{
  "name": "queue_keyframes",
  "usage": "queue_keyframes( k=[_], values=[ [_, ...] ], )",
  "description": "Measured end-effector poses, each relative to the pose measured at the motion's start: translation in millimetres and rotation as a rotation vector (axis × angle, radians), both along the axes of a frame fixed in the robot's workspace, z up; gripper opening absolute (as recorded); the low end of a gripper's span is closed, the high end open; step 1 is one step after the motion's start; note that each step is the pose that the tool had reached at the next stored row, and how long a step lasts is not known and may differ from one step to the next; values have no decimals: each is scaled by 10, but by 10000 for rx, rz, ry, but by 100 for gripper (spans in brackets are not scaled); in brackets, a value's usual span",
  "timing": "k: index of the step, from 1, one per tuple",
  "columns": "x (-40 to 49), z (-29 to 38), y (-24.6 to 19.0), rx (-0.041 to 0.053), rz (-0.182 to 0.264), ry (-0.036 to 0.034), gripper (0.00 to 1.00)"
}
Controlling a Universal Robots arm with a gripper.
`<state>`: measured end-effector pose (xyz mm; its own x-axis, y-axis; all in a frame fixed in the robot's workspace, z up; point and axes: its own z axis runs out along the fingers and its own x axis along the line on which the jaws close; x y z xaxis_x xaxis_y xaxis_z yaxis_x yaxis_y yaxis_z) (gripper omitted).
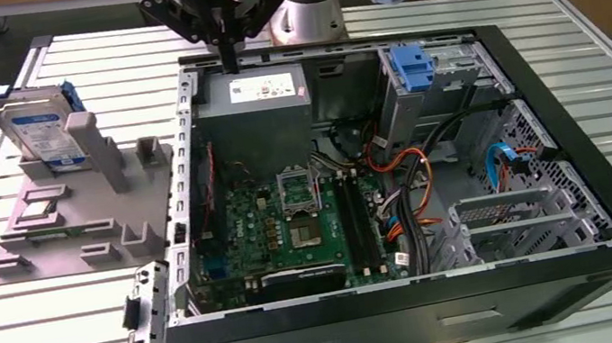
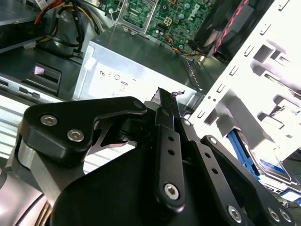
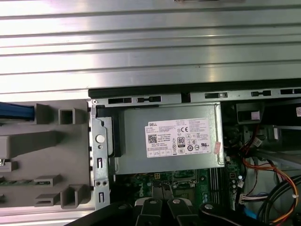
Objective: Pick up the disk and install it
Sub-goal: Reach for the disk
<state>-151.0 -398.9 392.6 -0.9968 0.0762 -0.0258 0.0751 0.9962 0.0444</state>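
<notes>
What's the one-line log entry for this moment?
end effector: shut, empty, above power supply | disk: upright in grey rack, exterior view's left, untouched | install: not done

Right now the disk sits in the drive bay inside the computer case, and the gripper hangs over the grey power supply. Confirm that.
One thing is wrong: the disk is not inside the computer case. The exterior view shows it standing upright in the grey holder, to that view's left of the case. The gripper does hang over the grey power supply.
</notes>
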Motion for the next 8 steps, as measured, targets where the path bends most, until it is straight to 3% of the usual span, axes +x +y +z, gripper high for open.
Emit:
queue_keyframes(
  k=[8],
  values=[
    [-72,-2,0,1,1,-1,11]
  ],
)
